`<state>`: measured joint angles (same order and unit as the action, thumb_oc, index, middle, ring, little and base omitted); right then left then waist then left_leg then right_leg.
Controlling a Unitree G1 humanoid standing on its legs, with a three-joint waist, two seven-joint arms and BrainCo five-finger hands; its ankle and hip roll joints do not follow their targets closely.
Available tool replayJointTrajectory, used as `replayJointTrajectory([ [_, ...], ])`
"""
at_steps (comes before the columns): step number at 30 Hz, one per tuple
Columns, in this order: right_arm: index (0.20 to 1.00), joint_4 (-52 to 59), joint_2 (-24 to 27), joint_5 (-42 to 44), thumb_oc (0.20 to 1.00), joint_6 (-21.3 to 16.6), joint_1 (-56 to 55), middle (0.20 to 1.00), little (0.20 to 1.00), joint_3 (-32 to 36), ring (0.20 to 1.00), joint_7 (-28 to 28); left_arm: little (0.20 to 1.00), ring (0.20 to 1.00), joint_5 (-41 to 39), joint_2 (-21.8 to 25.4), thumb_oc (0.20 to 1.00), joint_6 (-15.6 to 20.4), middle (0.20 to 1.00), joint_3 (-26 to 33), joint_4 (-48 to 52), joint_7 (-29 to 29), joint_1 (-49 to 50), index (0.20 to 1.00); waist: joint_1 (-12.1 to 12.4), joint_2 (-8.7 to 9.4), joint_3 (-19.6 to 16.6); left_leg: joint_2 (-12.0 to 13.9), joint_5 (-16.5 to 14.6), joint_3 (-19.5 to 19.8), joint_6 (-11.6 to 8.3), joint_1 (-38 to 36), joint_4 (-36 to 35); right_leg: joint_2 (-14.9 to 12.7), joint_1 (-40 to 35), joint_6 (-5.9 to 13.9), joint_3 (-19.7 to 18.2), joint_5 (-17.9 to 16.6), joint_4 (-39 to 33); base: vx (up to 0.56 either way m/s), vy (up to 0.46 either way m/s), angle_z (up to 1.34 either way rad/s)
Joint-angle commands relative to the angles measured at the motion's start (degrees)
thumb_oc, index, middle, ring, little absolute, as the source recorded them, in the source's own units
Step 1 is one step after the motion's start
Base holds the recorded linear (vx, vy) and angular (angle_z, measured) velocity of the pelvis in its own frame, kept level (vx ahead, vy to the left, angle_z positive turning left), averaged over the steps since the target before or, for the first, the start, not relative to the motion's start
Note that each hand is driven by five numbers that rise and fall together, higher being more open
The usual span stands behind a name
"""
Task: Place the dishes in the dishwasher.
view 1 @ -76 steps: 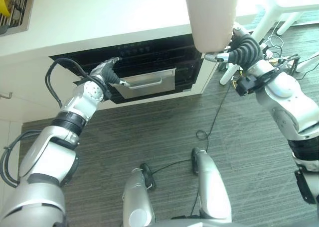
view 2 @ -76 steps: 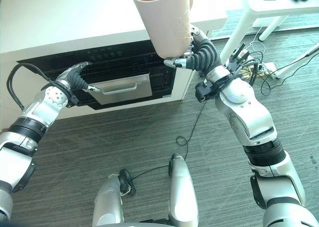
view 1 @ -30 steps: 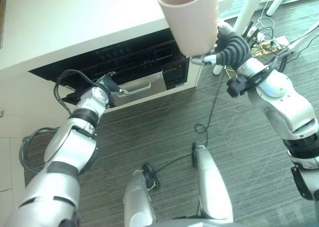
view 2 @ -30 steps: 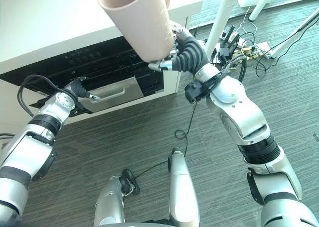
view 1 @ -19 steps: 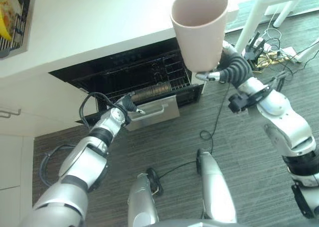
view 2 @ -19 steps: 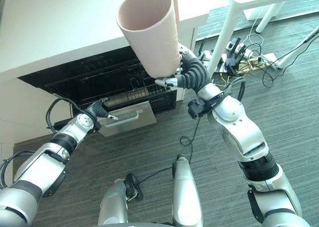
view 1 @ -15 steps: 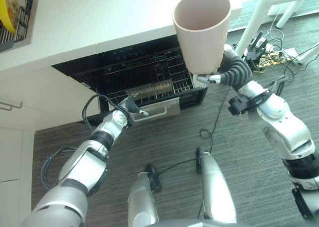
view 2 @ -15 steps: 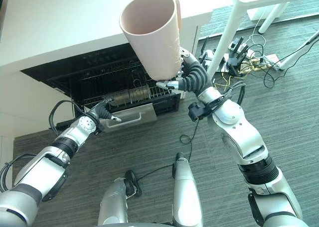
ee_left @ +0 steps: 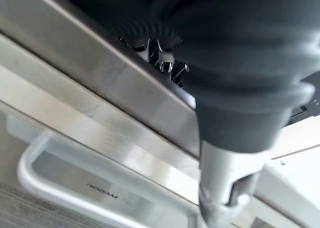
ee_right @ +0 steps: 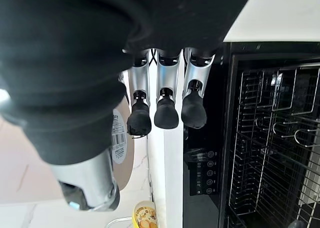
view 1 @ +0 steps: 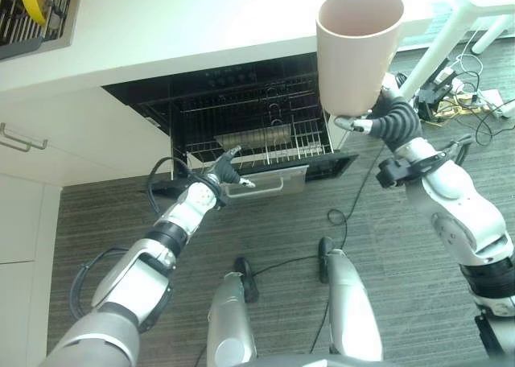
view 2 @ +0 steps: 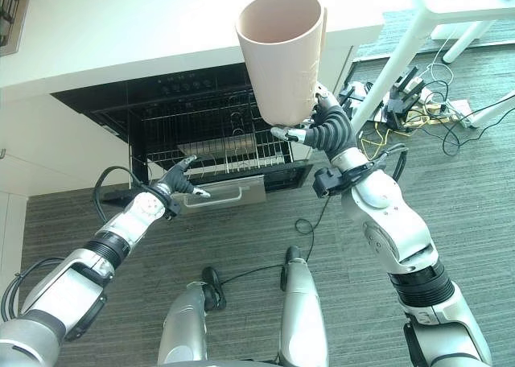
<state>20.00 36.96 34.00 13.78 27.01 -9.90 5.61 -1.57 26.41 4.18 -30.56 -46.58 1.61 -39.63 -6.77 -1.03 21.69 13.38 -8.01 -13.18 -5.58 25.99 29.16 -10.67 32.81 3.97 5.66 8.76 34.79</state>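
**Cup up, rack out**

Our right hand [view 2: 326,129] has its fingers curled round the base of the beige cup [view 1: 358,45], held high above the dishwasher rack [view 1: 257,129]. Our left hand [view 2: 173,186], fingers relaxed, pulls the door open by its top edge. We should lower the cup slowly, mouth down, between the tines.

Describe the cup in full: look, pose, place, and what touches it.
The cup is a tall, plain, pale pink-beige tumbler, matte like plastic or ceramic, tapering to a narrower base. It looks empty, and a handle-like strip shows along one side. It is held upright, slightly tilted, mouth toward the camera, above the open dishwasher and its wire rack. The right hand grips it near the base, fingers curled round it. A barcode sticker shows on its underside.
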Motion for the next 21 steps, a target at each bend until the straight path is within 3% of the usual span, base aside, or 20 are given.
replayJointTrajectory([
  [1, 0.200, 5.05, -0.13, 2.43, 0.200, -0.56, 5.40, 0.200, 0.200, 6.31, 0.200, 2.38, 1.000, 1.000, -13.03, -13.14, 1.000, -12.31, 1.000, -3.66, -7.63, -11.31, 23.52, 1.000, -0.66, 4.13, 6.13, 2.92, -0.44, 2.61, -0.35, 0.27, 1.30, -3.21, -1.01, 3.04, -1.55, -2.70, -2.82, -0.02, -0.058, 0.02],
  [5, 0.200, 3.97, 0.89, 4.18, 0.200, 0.81, 6.17, 0.200, 0.200, 7.39, 0.200, 3.68, 1.000, 1.000, -13.99, -12.74, 1.000, -18.96, 1.000, -3.36, -6.13, -13.95, 26.32, 1.000, 0.47, 3.96, 6.52, 2.45, 0.13, 2.93, -0.04, 0.02, 0.36, -3.27, -1.57, 2.89, -0.91, -3.05, -3.58, 0.00, -0.031, 0.08],
  [7, 0.200, 3.02, 1.37, 4.99, 0.200, 1.83, 7.08, 0.200, 0.200, 7.89, 0.200, 3.57, 1.000, 1.000, -14.20, -12.70, 1.000, -22.87, 1.000, -3.27, -6.23, -16.19, 27.17, 1.000, 0.82, 3.73, 6.55, 2.33, -1.18, 3.22, -0.35, -0.57, 0.56, -3.33, -2.31, 3.27, -0.77, -1.71, -3.26, 0.03, -0.005, 0.06],
  [8, 0.200, 2.34, 1.96, 5.83, 0.200, 3.05, 7.98, 0.200, 0.200, 8.24, 0.200, 3.60, 1.000, 1.000, -13.59, -12.69, 1.000, -25.96, 1.000, -3.13, -6.98, -17.62, 27.77, 1.000, 1.06, 3.79, 6.63, 2.09, 0.69, 3.16, 0.12, 0.06, -0.17, -3.29, -2.01, 2.78, -0.57, -3.27, -4.15, 0.00, -0.004, 0.07],
  [9, 0.200, 2.19, 1.96, 5.82, 0.200, 3.18, 8.04, 0.200, 0.200, 8.18, 0.200, 3.61, 1.000, 1.000, -13.35, -12.67, 1.000, -26.23, 1.000, -3.16, -7.04, -17.86, 27.83, 1.000, 1.10, 3.67, 6.51, 2.10, -0.78, 3.41, -0.28, -0.51, 0.17, -3.29, -2.50, 3.22, -0.67, -1.87, -3.59, -0.08, -0.007, 0.05],
  [10, 0.200, 1.62, 2.11, 5.93, 0.200, 3.89, 8.76, 0.200, 0.200, 8.28, 0.200, 3.41, 1.000, 1.000, -12.84, -12.39, 1.000, -28.09, 1.000, -3.47, -7.08, -19.42, 28.05, 1.000, 1.18, 3.74, 6.64, 1.91, 0.98, 3.24, 0.13, 0.00, -0.55, -3.14, -2.19, 2.74, -0.57, -3.37, -4.44, 0.08, 0.015, 0.02],
  [11, 0.200, 1.42, 2.26, 6.02, 0.200, 4.06, 8.83, 0.200, 0.200, 8.30, 0.200, 3.39, 1.000, 1.000, -12.67, -12.29, 1.000, -28.80, 1.000, -3.60, -7.03, -20.17, 28.25, 1.000, 1.23, 3.60, 6.52, 1.89, -0.46, 3.48, -0.22, -0.61, -0.28, -3.13, -2.76, 3.16, -0.65, -1.97, -3.96, -0.08, 0.007, -0.01],
  [12, 0.200, 0.86, 2.65, 5.98, 0.200, 4.31, 9.06, 0.200, 0.200, 8.44, 0.200, 3.12, 1.000, 1.000, -12.64, -11.91, 1.000, -30.55, 1.000, -3.67, -6.64, -21.76, 28.61, 1.000, 1.26, 3.62, 6.74, 1.74, 1.18, 3.32, 0.17, -0.07, -0.80, -3.02, -2.39, 2.64, -0.54, -3.42, -4.66, 0.08, 0.030, -0.01],
  [14, 0.200, 0.07, 3.00, 5.99, 0.200, 5.01, 9.29, 0.200, 0.200, 8.48, 0.200, 2.47, 1.000, 1.000, -12.54, -11.04, 1.000, -30.90, 1.000, -3.76, -5.73, -22.79, 29.51, 1.000, 1.34, 3.33, 6.67, 1.75, -0.14, 3.50, -0.16, -0.75, -0.55, -2.94, -3.00, 2.99, -0.58, -1.95, -3.99, 0.04, 0.018, 0.00],
  [16, 0.200, 0.19, 3.67, 6.41, 0.200, 5.67, 9.43, 0.200, 0.200, 8.34, 0.200, 2.43, 1.000, 1.000, -13.46, -9.60, 1.000, -31.84, 1.000, -3.47, -2.95, -23.89, 29.87, 1.000, 1.36, 3.26, 6.96, 1.68, 1.48, 3.24, 0.28, -0.40, -0.92, -2.78, -2.80, 2.44, -0.46, -3.31, -4.55, -0.06, 0.035, 0.01],
  [21, 0.200, -0.21, 6.19, 6.54, 0.200, 6.69, 8.57, 0.200, 0.200, 8.19, 0.200, 1.71, 1.000, 1.000, -22.44, -2.63, 1.000, -33.04, 1.000, -2.09, 15.77, -22.94, 31.68, 1.000, 1.35, 2.00, 7.37, 1.61, 1.98, 3.11, 0.33, -1.07, -1.15, -2.45, -3.68, 2.18, -0.66, -3.30, -4.73, 0.00, 0.068, 0.00],
])
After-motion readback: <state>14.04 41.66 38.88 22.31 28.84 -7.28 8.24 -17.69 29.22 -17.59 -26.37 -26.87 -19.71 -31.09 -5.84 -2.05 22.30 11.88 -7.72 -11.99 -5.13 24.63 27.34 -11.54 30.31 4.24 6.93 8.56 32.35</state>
